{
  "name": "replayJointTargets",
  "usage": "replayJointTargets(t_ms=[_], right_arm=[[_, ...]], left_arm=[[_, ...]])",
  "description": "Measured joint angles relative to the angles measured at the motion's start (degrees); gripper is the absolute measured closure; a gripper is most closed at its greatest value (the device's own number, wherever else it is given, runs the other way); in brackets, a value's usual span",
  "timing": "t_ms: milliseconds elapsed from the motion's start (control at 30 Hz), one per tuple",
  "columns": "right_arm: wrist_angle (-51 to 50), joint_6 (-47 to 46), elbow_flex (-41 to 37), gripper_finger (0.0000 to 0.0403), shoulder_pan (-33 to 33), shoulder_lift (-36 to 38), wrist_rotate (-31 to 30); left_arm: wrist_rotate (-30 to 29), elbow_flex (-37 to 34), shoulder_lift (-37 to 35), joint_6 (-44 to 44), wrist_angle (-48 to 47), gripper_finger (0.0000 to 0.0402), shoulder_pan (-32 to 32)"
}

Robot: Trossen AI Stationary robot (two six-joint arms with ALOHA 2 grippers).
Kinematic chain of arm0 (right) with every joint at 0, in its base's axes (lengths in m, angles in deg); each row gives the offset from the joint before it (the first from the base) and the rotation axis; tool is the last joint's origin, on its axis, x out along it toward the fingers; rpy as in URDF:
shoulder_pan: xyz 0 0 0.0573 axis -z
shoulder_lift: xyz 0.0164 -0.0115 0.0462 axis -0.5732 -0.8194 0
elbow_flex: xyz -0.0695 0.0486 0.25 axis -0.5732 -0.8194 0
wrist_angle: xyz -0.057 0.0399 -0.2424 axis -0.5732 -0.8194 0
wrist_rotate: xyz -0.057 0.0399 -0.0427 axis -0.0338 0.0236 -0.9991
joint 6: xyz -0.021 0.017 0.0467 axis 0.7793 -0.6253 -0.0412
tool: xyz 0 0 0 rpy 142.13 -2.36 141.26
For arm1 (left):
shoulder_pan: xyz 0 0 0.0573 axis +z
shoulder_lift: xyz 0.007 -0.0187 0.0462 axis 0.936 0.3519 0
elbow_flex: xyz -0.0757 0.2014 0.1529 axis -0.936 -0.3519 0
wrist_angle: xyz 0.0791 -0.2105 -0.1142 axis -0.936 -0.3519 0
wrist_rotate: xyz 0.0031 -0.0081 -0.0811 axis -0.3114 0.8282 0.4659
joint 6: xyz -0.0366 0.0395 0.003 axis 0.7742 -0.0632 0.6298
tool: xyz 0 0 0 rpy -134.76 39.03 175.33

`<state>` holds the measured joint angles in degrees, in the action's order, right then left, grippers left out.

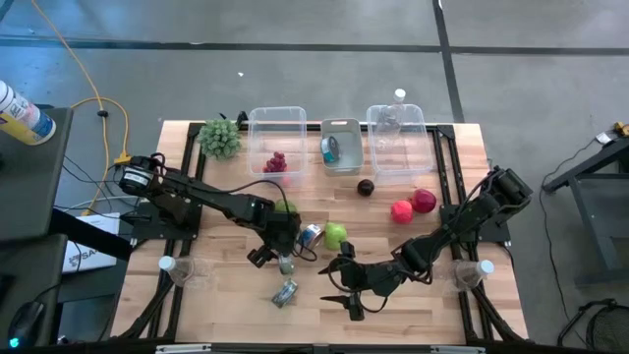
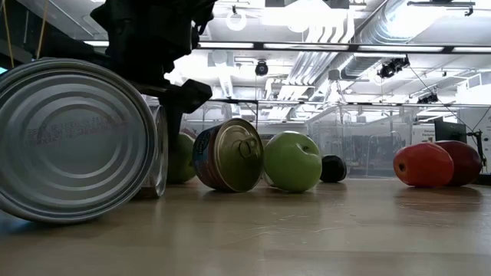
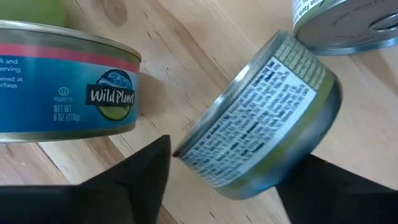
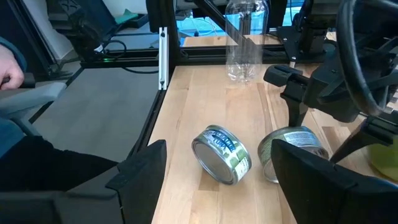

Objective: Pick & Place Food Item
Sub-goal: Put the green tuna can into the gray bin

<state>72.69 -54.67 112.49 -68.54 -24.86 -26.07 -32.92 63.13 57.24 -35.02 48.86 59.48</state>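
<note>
A green-and-white labelled can (image 3: pixel 267 112) stands on its curved wall on the wooden table (image 1: pixel 216 295), near the front middle, with my left gripper (image 1: pixel 283 258) closing on it. A blue Wild Planet can (image 3: pixel 62 87) lies just beyond it, next to a green apple (image 1: pixel 335 234). A second silver can (image 4: pixel 221 154) rests on its curved wall nearer the front edge. My right gripper (image 1: pixel 344 290) hovers open above the table to the right of that can, pointing at it and touching nothing. My left gripper has the labelled can between its two fingers (image 3: pixel 143 171), which slant down from the table's left side. One finger meets the can's rim (image 3: pixel 180 149) and the other its opposite end (image 3: pixel 292 168). The can's curved wall stays on the table.
Two clear bins (image 1: pixel 276 123) and a grey one between them line the far edge; one holds dark grapes (image 1: pixel 275 162), the middle one a can. A green leafy bunch (image 1: pixel 220 138), a dark plum (image 1: pixel 366 187) and two red fruits (image 1: pixel 413 205) lie farther back. A second green apple (image 1: pixel 286 207) sits under the left arm.
</note>
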Motion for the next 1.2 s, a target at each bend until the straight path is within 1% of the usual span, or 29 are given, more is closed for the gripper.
replayJointTargets(t_ms=[67, 133, 200, 233, 367, 433, 500, 567, 667, 867, 967, 1067, 1200], right_arm=[[0.00, -0.01, 0.00, 0.0124, 0.00, 0.00, 0.00], [0.00, -0.02, 0.00, 0.0124, -0.02, 0.00, 0.00], [-0.02, 0.00, 0.00, 0.0124, -0.02, 0.00, 0.00], [-0.02, 0.02, 0.00, 0.0124, -0.02, 0.00, 0.00], [-0.36, 0.31, 0.00, 0.0124, 0.18, 0.00, 0.00], [-0.94, 0.30, 0.00, 0.0124, 0.33, 0.00, 0.02], [-1.05, 0.22, 0.00, 0.0124, 0.37, 0.00, -0.02], [-0.65, 0.20, 0.00, 0.0124, 0.37, 0.00, -0.02], [-0.35, -1.57, 0.00, 0.0124, 0.35, 0.00, -0.04], [-0.82, -2.89, 0.00, 0.0124, 0.07, 0.00, 0.00], [-0.82, -2.71, -0.02, 0.0124, 0.09, 0.00, -0.01], [-1.46, -3.02, -0.02, 0.0124, 0.20, 0.00, 0.00], [-2.49, -3.08, -0.04, 0.0124, 0.93, -1.69, -0.23]], left_arm=[[-0.53, 0.00, 0.00, 0.40, -0.02, 0.0196, 0.00], [-3.08, 0.02, -0.02, 1.37, 0.02, 0.0224, -0.04], [-4.56, 0.05, -0.04, 1.42, 0.02, 0.0245, 0.00], [-4.97, 0.07, -0.07, 1.17, 0.16, 0.0249, 0.00], [-5.35, 0.07, -0.07, 0.26, 1.01, 0.0248, 0.00], [-5.90, 0.07, -0.15, 0.33, 1.08, 0.0239, 0.00], [-6.97, 0.10, -0.33, 1.48, 0.88, 0.0232, 0.00], [-9.58, 0.94, -1.14, 3.68, -1.51, 0.0231, -0.21], [-12.43, 2.13, -3.73, 5.79, -3.32, 0.0234, -0.84], [-12.63, 2.47, -9.89, 7.62, -2.59, 0.0237, -2.94], [-14.02, 2.47, -12.42, 9.51, -2.78, 0.0237, -4.13], [-15.55, 2.47, -14.10, 11.41, -2.91, 0.0237, -5.69], [-17.51, 2.47, -14.32, 10.70, -2.92, 0.0237, -7.57]])
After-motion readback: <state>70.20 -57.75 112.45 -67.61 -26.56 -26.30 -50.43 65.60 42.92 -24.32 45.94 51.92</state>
